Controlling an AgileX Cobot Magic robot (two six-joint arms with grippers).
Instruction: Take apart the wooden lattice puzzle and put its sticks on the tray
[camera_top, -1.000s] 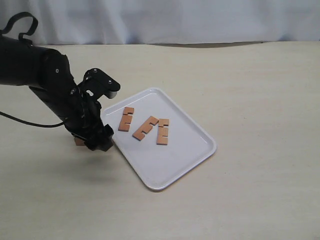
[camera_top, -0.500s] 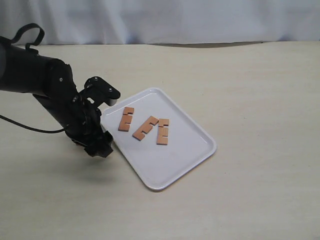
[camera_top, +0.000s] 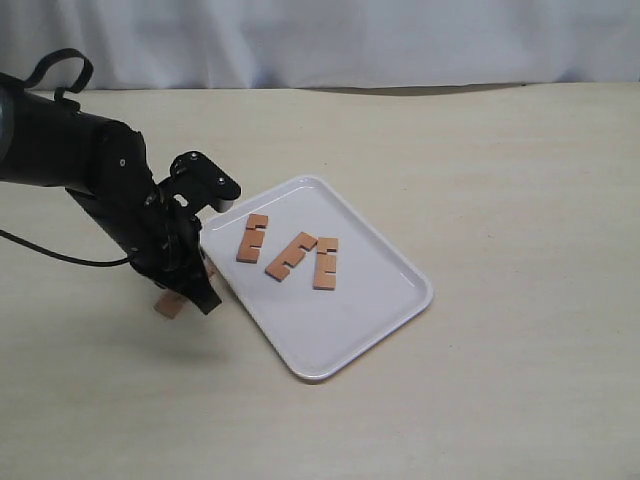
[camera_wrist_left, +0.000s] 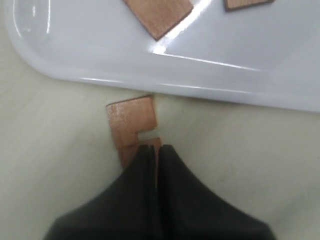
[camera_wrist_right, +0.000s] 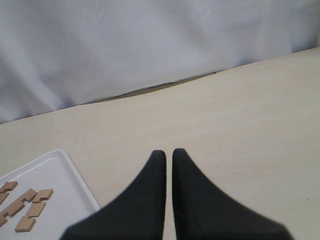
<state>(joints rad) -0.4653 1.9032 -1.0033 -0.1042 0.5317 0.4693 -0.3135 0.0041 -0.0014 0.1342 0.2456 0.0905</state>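
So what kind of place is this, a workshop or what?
Probably a robot lab test bench: a bare pale tabletop, a plain white curtain behind it, and a black robot arm beside a white tray of wooden sticks.

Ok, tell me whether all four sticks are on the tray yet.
No, only three sticks lie on the tray; the fourth stick sits off it, beside its rim.

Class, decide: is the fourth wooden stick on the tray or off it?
Off. The stick lies on the table, just outside the tray rim.
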